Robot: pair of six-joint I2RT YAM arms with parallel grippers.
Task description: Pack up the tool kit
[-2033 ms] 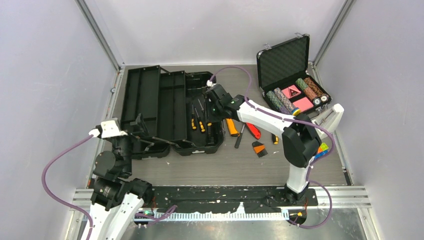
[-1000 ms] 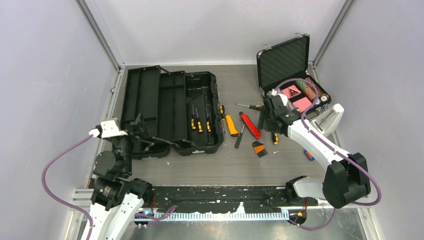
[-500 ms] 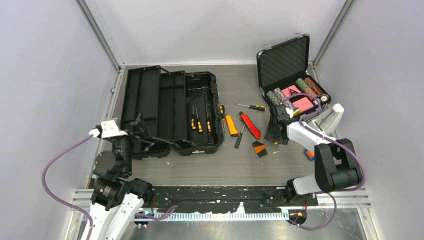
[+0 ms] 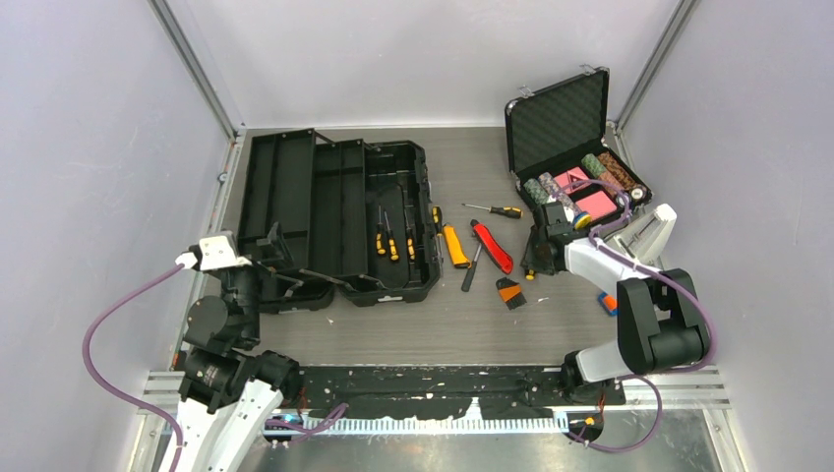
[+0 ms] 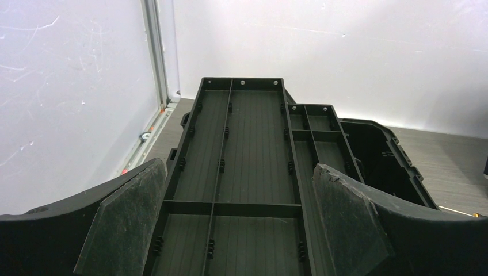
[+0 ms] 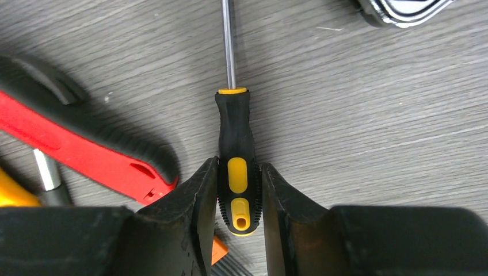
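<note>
Yellow-and-black plastic-handled screwdriver (image 6: 235,144), shaft tip cut off, lies pinched inside the right end effector (image 6: 239,167); the left end effector (image 5: 239,169) gapes wide.

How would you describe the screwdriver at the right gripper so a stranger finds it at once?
Start at the open chip case, far right on the table; loose tools lie before it. The screwdriver sits between the fingers of the right gripper: black handle with yellow inlays, whereas the neighbouring tool is red and black.
</note>
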